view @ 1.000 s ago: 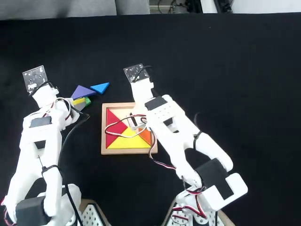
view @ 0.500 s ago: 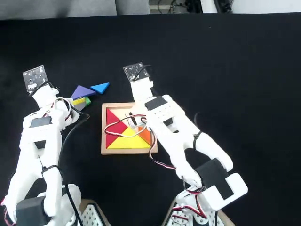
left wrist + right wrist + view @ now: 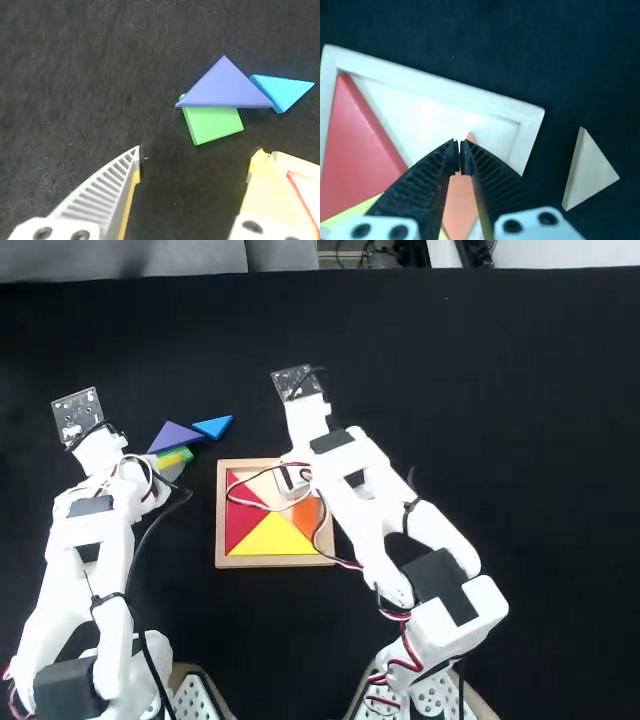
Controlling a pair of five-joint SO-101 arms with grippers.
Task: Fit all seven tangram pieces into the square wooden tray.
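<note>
My right gripper [image 3: 458,152], jaws pinched together, hovers over the orange piece [image 3: 457,195] inside the tray [image 3: 445,89], while my left gripper [image 3: 197,151] gapes wide just short of the green square [image 3: 212,124].

table [image 3: 520,390]: black cloth cover | grey panels [image 3: 120,255]: beyond the far edge, 11 o'clock | cables [image 3: 365,252]: dark tangle, 12 o'clock | white surface [image 3: 565,252]: far corner, 1 o'clock
</note>
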